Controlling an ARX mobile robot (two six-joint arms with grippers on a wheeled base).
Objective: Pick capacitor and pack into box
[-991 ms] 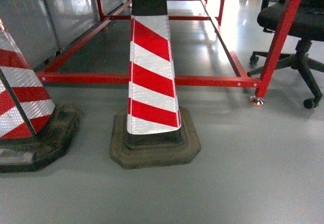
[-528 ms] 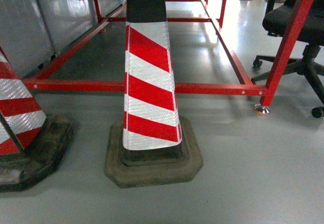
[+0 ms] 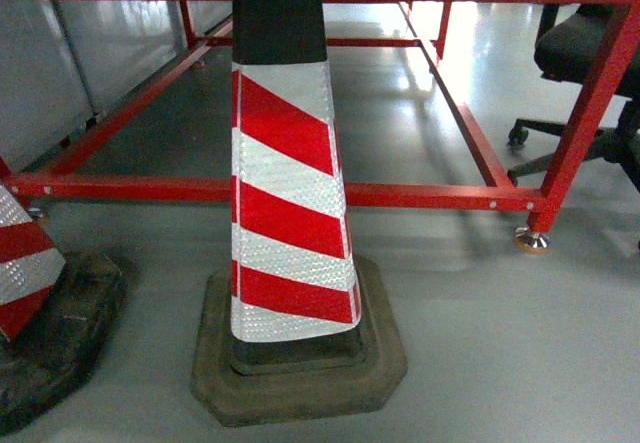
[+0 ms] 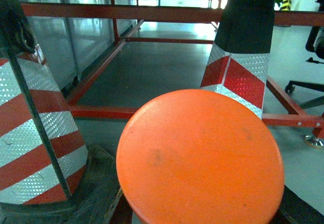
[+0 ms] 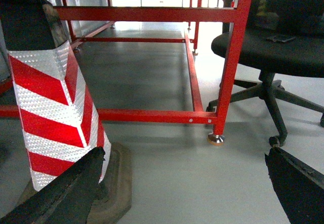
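The capacitor is held in the left tool, but the box is not shown in any of the three views, so where it lies cannot be told. By judgement alone, a capacitor is expected to be small, light and rigid, with thin leads that bend easily; it would best be taken by the body, across its width, with gentle pressure, and lowered into the box rather than dropped. A plastic box would be light and liable to slide if nudged.

The right tool [image 5: 185, 188] is seen in the right wrist view with its two dark fingers [image 5: 55, 193] spread wide at the lower corners and nothing held between them. The left tool is mostly hidden: the left wrist view is largely filled by the orange capacitor [image 4: 200, 158], held between the tool's fingers.

The head view is taken up by a red-and-white striped cone [image 3: 285, 203] on a dark rubber base, standing on the grey floor [image 3: 520, 363]. A second cone [image 3: 25, 273] is cut by the left edge. Behind them a red metal frame [image 3: 440, 195] runs low across the floor, and a black office chair [image 5: 273, 52] stands beside its right post.
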